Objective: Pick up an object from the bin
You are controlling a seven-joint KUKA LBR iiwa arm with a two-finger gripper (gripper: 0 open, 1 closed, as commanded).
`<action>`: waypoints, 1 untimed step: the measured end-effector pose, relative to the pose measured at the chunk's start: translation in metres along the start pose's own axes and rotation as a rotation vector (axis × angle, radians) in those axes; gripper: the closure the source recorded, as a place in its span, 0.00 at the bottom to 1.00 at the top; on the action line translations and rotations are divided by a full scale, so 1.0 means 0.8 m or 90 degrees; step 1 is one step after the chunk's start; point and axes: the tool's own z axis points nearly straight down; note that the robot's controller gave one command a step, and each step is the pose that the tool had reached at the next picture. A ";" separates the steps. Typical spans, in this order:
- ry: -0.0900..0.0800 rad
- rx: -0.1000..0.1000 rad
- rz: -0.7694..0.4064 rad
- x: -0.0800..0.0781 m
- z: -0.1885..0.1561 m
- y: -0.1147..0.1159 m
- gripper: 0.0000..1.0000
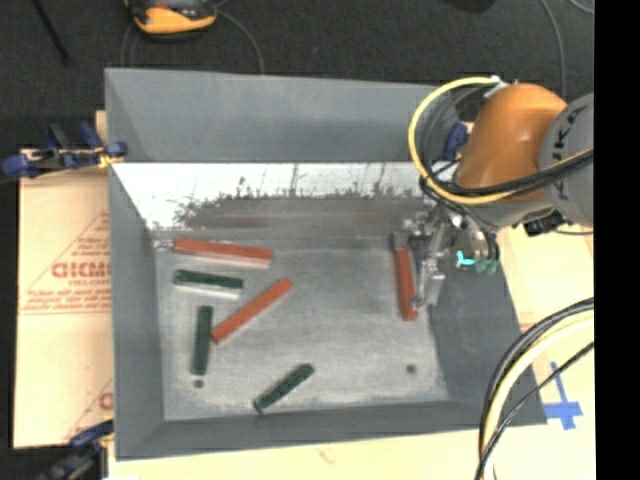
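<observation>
We're looking down into the grey metal bin (300, 128), and its floor lies bare through the middle, with the tight spots along the walls. The gripper (432, 266) is low at the right wall, hard against a red stick (405, 286) that lies lengthwise close to the foot of that wall. We cannot tell whether the claw is wide or narrow, nor whether it touches the stick. Over on the left we count five more sticks. A second red stick (222, 252) lies flat near the back, with a green stick (208, 281) just below it. A third red stick (252, 308) slants beside them and an upright green stick (202, 340) sits near its lower end. A slanted green stick (284, 387) lies alone by the front wall. That makes three red and three green.
</observation>
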 end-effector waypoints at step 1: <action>-0.005 0.001 -0.001 -0.003 -0.006 0.000 0.00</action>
